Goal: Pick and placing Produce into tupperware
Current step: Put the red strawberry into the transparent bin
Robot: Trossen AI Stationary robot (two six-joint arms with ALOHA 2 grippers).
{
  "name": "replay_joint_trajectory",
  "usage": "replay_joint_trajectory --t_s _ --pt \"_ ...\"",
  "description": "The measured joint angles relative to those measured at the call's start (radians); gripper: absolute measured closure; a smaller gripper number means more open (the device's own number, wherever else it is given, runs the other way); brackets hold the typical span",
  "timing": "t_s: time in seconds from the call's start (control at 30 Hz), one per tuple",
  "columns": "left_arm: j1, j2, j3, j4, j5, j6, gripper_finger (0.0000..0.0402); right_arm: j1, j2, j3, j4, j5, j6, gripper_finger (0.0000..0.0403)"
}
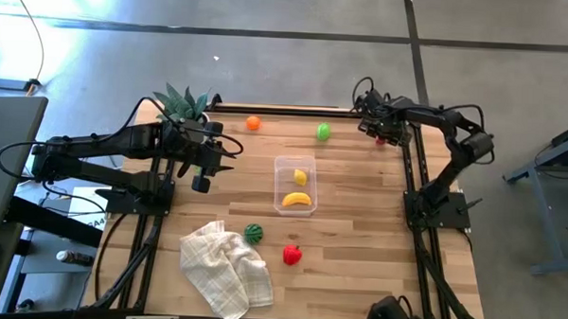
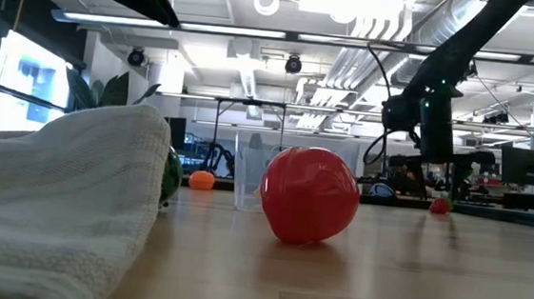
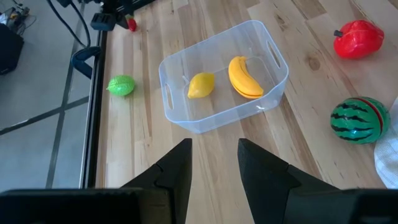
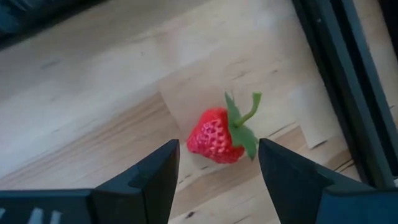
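Now: left gripper part-open, empty, near tub holding lemon and banana. Right gripper part-open, empty, above strawberry at far corner. You lower, then pinch.

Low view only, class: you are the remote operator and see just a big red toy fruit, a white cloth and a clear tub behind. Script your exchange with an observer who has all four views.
Operator: Is anything in the clear plastic tub?
Observer: Yes, a yellow toy banana and a small yellow toy lemon lie inside.
Operator: What is the right gripper doing?
Observer: It hovers open above a small red toy strawberry on the wooden table, at its far right corner.
Operator: And the left gripper?
Observer: It hangs open and empty, left of the tub.
Operator: What is behind the cloth?
Observer: A striped green toy melon beside the white checked cloth.
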Motion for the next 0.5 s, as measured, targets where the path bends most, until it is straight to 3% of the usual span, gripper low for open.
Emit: replay_joint_trajectory --t_s 0.5 --pt "0.000 0.000 0.000 0.000 0.000 0.000 0.0284 0.011 0.044 0.000 0.007 0.033 0.019 0.0192"
